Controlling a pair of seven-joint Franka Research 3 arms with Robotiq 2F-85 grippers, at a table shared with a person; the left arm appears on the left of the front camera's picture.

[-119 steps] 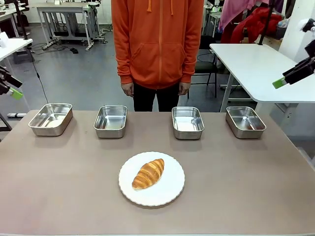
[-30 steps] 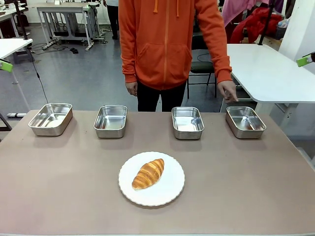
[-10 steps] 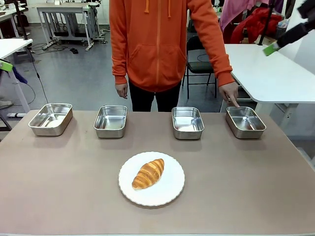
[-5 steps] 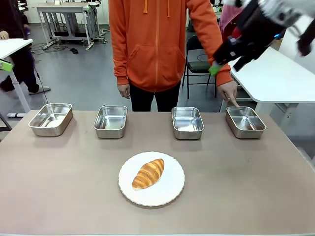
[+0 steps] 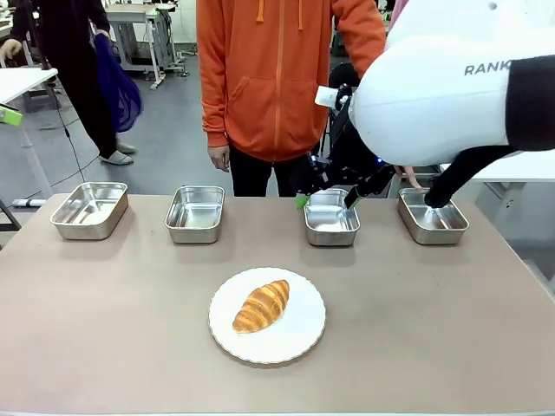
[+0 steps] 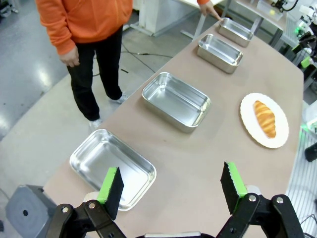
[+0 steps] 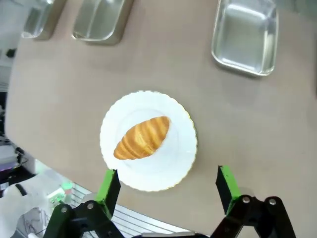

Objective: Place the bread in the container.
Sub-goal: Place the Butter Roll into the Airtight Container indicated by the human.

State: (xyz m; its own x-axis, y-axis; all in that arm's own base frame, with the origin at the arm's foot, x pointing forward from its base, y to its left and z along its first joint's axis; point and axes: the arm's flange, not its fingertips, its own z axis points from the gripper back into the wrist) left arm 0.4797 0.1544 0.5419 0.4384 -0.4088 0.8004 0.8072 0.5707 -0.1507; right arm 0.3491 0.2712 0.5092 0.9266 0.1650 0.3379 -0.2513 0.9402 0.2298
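the bread (image 5: 261, 306) lies on a white plate (image 5: 305, 334) at the near middle of the table (image 5: 104, 329). the right gripper (image 7: 167, 186) hangs above it, released, jaws wide. the left gripper (image 6: 171, 183) is released too. a person's hand (image 6: 208, 7) points at the far-right container (image 5: 432, 218).

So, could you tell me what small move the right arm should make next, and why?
Probably lower the right gripper toward the bread: its jaws are open, high above, and the bread lies untouched on the plate.
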